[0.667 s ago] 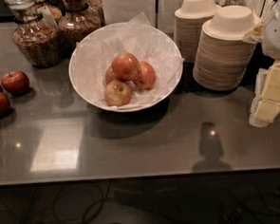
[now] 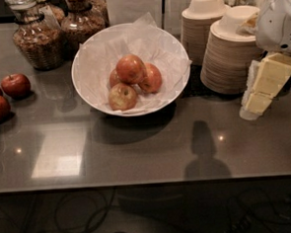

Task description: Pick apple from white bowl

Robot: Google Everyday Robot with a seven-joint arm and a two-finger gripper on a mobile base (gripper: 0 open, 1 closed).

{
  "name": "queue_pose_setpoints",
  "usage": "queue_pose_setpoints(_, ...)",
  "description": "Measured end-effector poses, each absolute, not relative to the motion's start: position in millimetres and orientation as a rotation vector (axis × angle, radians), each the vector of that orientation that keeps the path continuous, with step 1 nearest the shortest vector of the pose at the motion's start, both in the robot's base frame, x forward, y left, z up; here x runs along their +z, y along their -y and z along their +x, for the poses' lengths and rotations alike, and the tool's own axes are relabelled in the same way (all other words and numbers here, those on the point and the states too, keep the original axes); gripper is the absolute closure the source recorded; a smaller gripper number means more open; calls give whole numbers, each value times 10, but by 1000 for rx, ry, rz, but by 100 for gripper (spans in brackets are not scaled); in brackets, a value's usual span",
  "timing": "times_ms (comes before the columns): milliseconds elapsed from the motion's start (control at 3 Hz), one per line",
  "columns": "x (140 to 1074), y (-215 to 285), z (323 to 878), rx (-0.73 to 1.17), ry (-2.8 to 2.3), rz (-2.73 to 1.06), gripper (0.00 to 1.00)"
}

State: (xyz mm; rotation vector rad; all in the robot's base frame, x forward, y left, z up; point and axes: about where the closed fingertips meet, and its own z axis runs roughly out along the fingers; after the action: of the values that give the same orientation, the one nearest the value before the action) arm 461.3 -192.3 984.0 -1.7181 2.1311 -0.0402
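The white bowl (image 2: 91,75), wide and lined with crinkled white paper, stands at the back middle of the grey counter. Several red-yellow apples lie in it: one on top (image 2: 130,68), one at the front (image 2: 122,96), one to the right (image 2: 152,78). My gripper (image 2: 257,98), cream-coloured under a white wrist housing (image 2: 278,24), hangs at the right edge of the view. It points down and left, well to the right of the bowl and in front of the beige bowl stacks. It holds nothing that I can see.
Two stacks of small beige disposable bowls (image 2: 228,54) stand right of the white bowl, close behind the gripper. Glass jars (image 2: 34,38) stand at the back left. Loose red apples (image 2: 16,85) lie at the counter's left edge. The counter's front edge (image 2: 139,183) runs across below.
The gripper has moved a little to the left and slightly up, toward the bowl. The bowl and the apples have not moved.
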Motion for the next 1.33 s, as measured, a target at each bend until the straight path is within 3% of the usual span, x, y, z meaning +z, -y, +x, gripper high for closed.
queue_pose_setpoints(333,9960,1664,4856,7,-2055,-1723,0)
queue_pose_setpoints(1000,9977,1617,4883,42,-2028,-1703,0)
queue_pose_setpoints(1333,9862,1277,5121,187,-1948,-1645,0)
